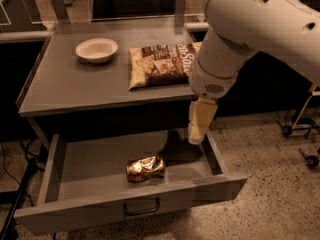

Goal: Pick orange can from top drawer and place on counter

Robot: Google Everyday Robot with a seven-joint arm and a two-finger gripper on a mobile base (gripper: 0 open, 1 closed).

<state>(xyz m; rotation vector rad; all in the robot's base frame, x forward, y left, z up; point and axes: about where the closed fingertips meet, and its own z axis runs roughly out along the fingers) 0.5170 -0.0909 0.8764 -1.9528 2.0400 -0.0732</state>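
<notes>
Small dented shiny orange-gold and brown drink can (145, 168) lies on its side on the floor of the wide shallow grey metal top drawer (85, 166), front-centre, close behind the flat front panel. The drawer is pulled fully open. A dark wire handle (142, 209) sits at the middle of the panel, just below the can's position.

The cream-coloured two-finger gripper (196, 134) hangs from the big white rounded arm (250, 29), pointing down over the drawer's right rear part, just below the counter's front edge. It is right of the can and higher, clearly apart from it, no contact. Cannot tell from this angle whether the gripper is wide or narrow. Its dark shadow (175, 151) falls on the drawer floor between gripper and can.

Flat grey metal counter (70, 86) is above the drawer. A shallow white round bowl (96, 49) stands upright on it, left of centre towards the back. A large yellow-brown snack bag (157, 66) lies flat to the right of the bowl, its right end hidden by the arm. Clear side guard (25, 9) is along the counter's back left.

Speckled stone floor (270, 154) is on the right, with a wheeled stand base (300, 129) at the edge.
</notes>
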